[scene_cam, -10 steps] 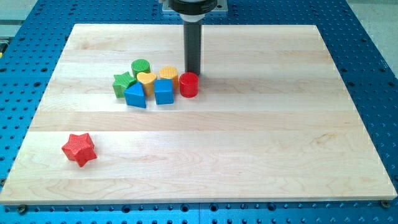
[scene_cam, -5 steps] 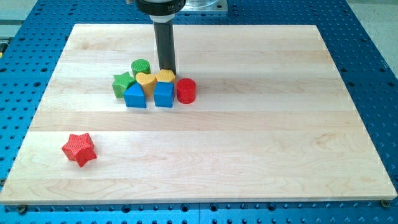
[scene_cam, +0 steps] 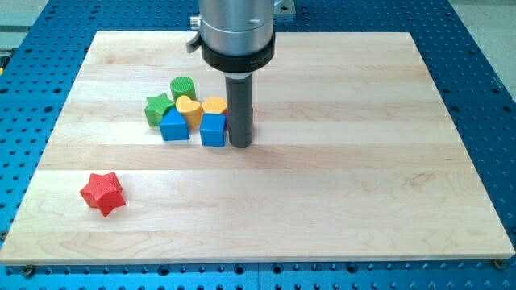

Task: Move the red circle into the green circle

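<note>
The red circle is almost wholly hidden behind my rod; only a thin red sliver shows at the rod's right edge. The green circle stands at the top left of the block cluster, several blocks away from the red one. My tip rests on the board just right of the blue cube and in front of the red circle, toward the view's bottom. I cannot tell whether the tip touches either block.
Between the two circles sit a yellow heart and a yellow hexagon. A green star and a blue triangle lie at the cluster's left. A red star lies alone at the lower left of the wooden board.
My rod moved from behind the yellow hexagon, around to the view's right and down, and now covers the red circle. The red circle had slid slightly left toward the blue cube.
</note>
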Robot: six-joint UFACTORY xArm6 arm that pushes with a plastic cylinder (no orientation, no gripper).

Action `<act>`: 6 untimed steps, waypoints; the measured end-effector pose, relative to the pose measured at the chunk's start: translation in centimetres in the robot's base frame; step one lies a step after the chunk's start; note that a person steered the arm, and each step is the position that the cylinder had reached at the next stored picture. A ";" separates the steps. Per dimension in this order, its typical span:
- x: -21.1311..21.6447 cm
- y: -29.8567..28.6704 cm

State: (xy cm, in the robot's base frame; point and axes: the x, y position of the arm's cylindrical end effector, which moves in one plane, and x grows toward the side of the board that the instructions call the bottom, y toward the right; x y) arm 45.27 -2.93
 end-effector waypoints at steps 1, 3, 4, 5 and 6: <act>-0.5 -0.3; -0.9 -0.8; -2.0 1.6; -5.7 2.1; -7.1 2.7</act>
State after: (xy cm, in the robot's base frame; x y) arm 38.17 -0.22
